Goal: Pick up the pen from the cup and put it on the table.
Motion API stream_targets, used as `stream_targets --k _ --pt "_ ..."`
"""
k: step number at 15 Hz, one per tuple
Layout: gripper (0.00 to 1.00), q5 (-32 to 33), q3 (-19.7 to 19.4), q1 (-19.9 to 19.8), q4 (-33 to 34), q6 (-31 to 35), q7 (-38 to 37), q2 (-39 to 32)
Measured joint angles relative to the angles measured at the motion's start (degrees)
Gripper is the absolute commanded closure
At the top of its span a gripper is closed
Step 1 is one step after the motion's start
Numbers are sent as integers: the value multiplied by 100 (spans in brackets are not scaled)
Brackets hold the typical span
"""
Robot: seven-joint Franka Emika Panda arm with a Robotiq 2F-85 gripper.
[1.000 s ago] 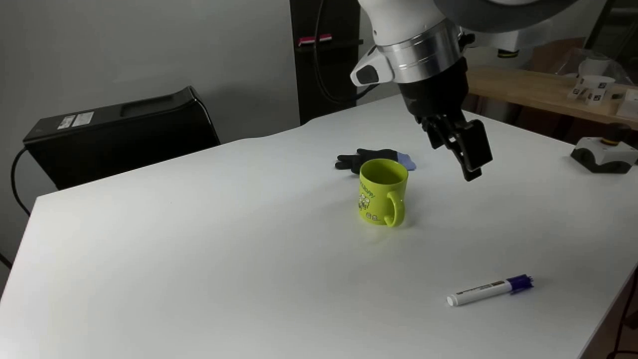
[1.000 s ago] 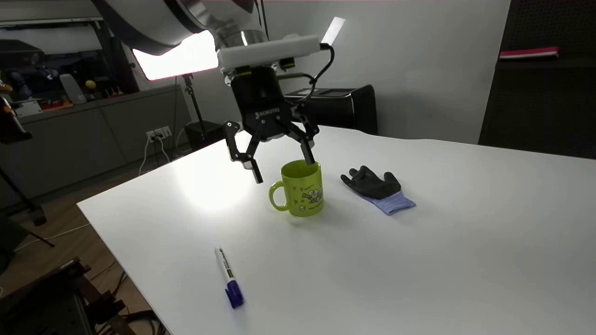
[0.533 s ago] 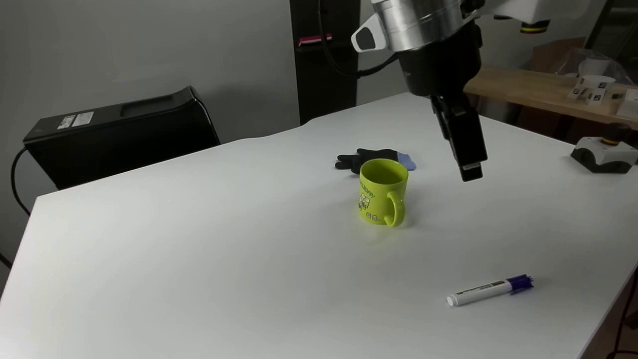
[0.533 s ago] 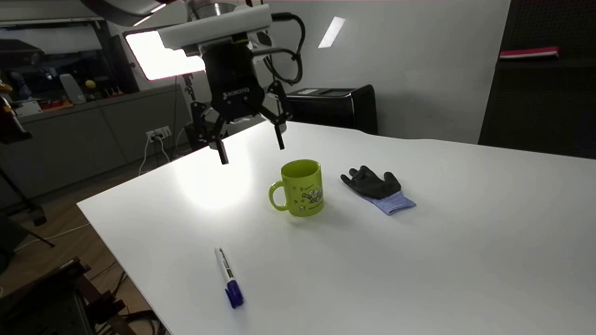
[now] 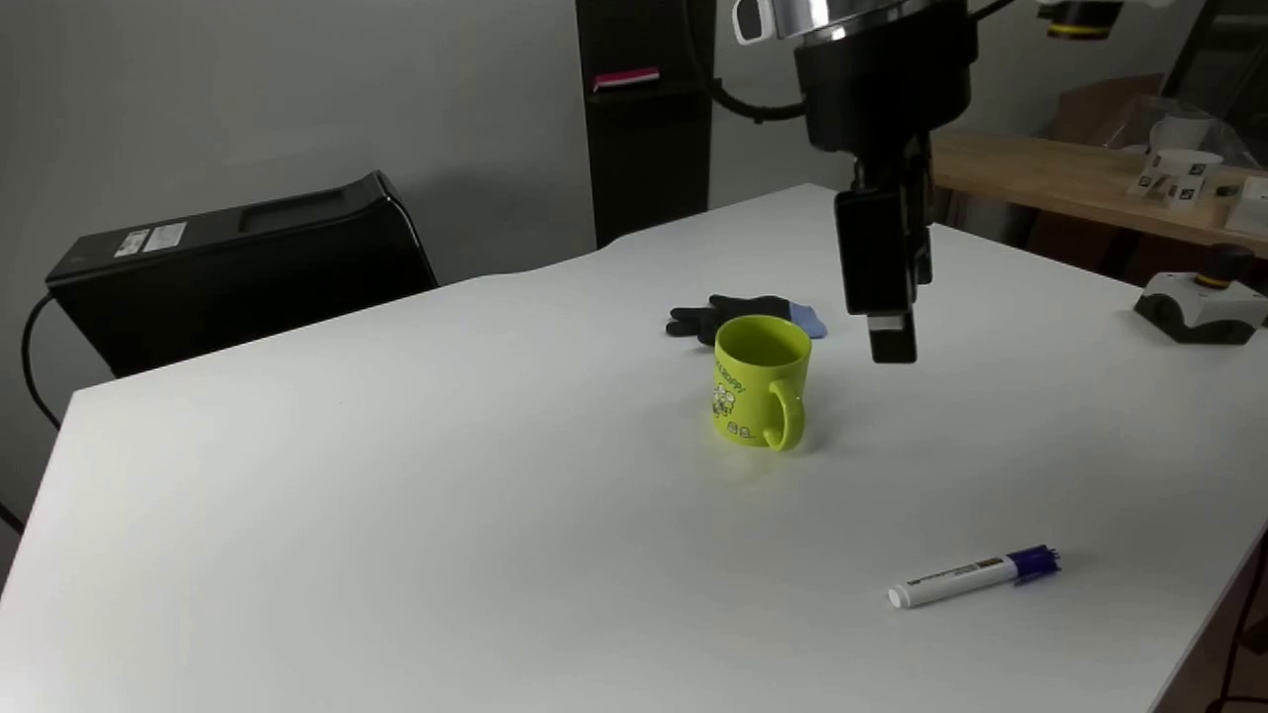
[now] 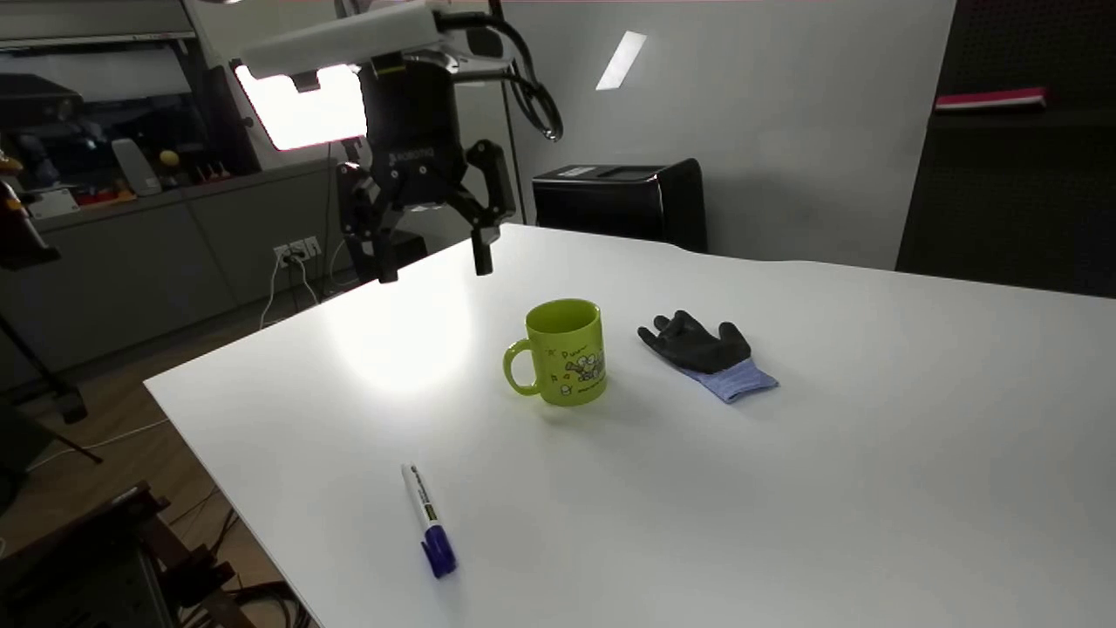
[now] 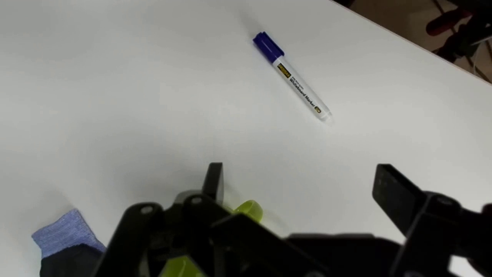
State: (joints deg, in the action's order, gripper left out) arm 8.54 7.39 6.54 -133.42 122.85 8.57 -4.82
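The pen is a white whiteboard marker with a blue cap. It lies on the white table (image 5: 396,515) near an edge, and shows in both exterior views (image 5: 956,581) (image 6: 427,515) and in the wrist view (image 7: 301,86). The green cup (image 5: 748,396) (image 6: 567,358) stands upright, and nothing sticks out of it. In the wrist view the cup's handle (image 7: 251,209) shows, but my finger linkage hides most of the cup. My gripper (image 5: 897,337) (image 6: 435,270) (image 7: 301,173) is open and empty, in the air above the table, on the handle side of the cup, apart from cup and pen.
A black glove with a blue cuff (image 5: 807,319) (image 6: 697,344) (image 7: 67,234) lies close to the cup. A black box (image 5: 248,267) (image 6: 623,205) stands behind the table. A grey device with a dark knob (image 5: 1199,307) sits at the table's side.
My open gripper has moved away from the cup, upward and to the left in an exterior view, and has turned. The pen, cup and glove have not moved.
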Motion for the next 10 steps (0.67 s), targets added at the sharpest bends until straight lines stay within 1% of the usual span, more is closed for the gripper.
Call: stream_targets --k 4,8,10 --pt "0 -530 -66 -46 -380 587 -440 301" --pt "0 -784 -109 -56 -865 1367 -933 595" --pt "0 -840 -110 -57 -987 1462 -997 694"
